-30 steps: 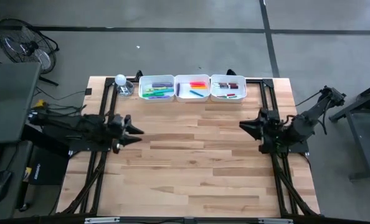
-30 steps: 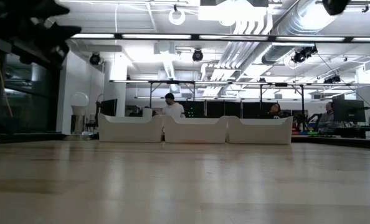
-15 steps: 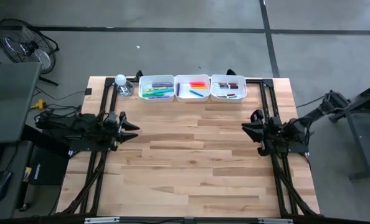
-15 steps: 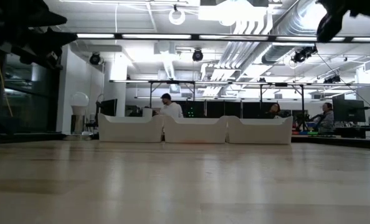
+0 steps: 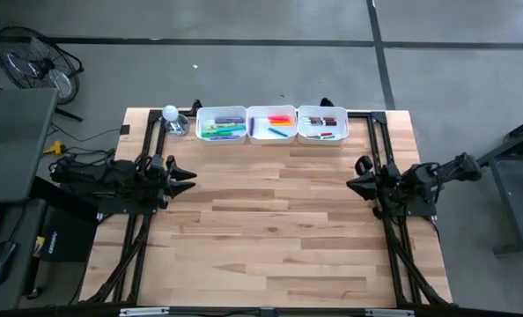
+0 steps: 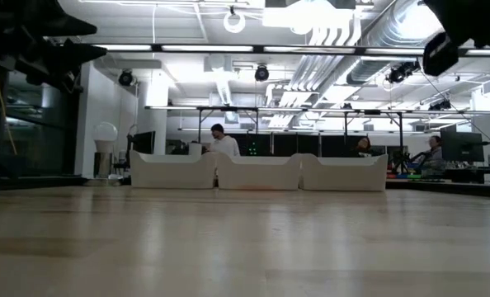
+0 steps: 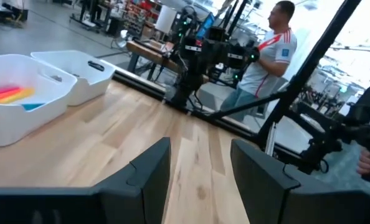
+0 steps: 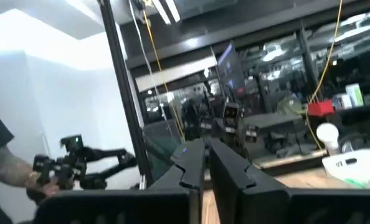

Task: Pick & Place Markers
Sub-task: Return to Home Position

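**Homing step: all markers binned, both arms pulled to their sides**

Sorting looks done. No markers [image 5: 224, 130] loose on the table [image 5: 279, 238]; every one I can see lies in the three white trays along the far edge. Green and yellow are in the left tray [image 5: 221, 109], orange and red in the middle tray [image 5: 271, 108], and darker ones in the right tray [image 5: 322, 108].

The left gripper [image 5: 187, 173] sits over the table's left edge, pointing inward. Its fingers are partly open with nothing between them, so only bare wood shows in the gap in its wrist view. The right gripper [image 5: 351, 183] mirrors it over the right edge, with its fingers pressed nearly together and empty. From table height both hang well above the wood.

My read on finishing the homing cleanly:
- Retract each arm straight back along its own side, with no sweep toward the trays, since a clipped rim could spill the lot.
- Keep the height until the arms are folded, then settle.
- Go slow on the last joints, because a person [image 7: 269, 56] stands just beyond the right arm's frame (close enough that I'd keep that elbow tucked).
- Closing the left claw before parking would be tidy, though it carries nothing to drop.
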Robot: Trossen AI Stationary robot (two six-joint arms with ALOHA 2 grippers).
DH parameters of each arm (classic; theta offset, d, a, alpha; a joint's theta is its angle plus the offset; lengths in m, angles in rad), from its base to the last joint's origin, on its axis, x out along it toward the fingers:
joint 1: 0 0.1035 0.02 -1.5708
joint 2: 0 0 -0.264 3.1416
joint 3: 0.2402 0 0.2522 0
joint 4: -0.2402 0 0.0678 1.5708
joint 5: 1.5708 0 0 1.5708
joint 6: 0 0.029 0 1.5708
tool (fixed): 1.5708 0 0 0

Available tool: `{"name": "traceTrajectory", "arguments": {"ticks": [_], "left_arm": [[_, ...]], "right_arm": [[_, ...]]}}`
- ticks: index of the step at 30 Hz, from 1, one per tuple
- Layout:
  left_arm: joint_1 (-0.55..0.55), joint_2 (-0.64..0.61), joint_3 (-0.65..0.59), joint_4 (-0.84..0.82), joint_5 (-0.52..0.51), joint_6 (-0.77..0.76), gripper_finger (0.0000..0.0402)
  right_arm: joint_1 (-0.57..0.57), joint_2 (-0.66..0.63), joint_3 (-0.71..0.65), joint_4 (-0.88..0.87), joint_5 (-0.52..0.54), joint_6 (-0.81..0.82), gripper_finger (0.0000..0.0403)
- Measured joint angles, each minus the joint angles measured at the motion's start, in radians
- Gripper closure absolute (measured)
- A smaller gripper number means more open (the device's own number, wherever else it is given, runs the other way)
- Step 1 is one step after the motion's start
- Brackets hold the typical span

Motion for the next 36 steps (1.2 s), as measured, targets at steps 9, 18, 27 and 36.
{"name": "traceTrajectory", "arguments": {"ticks": [9, 18, 27, 36], "left_arm": [[0.0, 0.005, 0.001, -0.031, 0.01, 0.0, 0.0236], [0.0, 0.007, 0.001, -0.046, 0.01, 0.0, 0.0236], [0.0, 0.007, 0.001, -0.046, 0.01, 0.0, 0.0236], [0.0, 0.007, 0.001, -0.046, 0.01, 0.0, 0.0236]], "right_arm": [[-0.002, -0.071, 0.007, -0.299, 0.073, 0.023, 0.039], [-0.002, -0.07, 0.007, -0.369, 0.204, 0.019, 0.0384], [-0.002, -0.07, 0.007, -0.369, 0.204, 0.019, 0.0384], [-0.002, -0.07, 0.007, -0.369, 0.204, 0.019, 0.0383]]}}
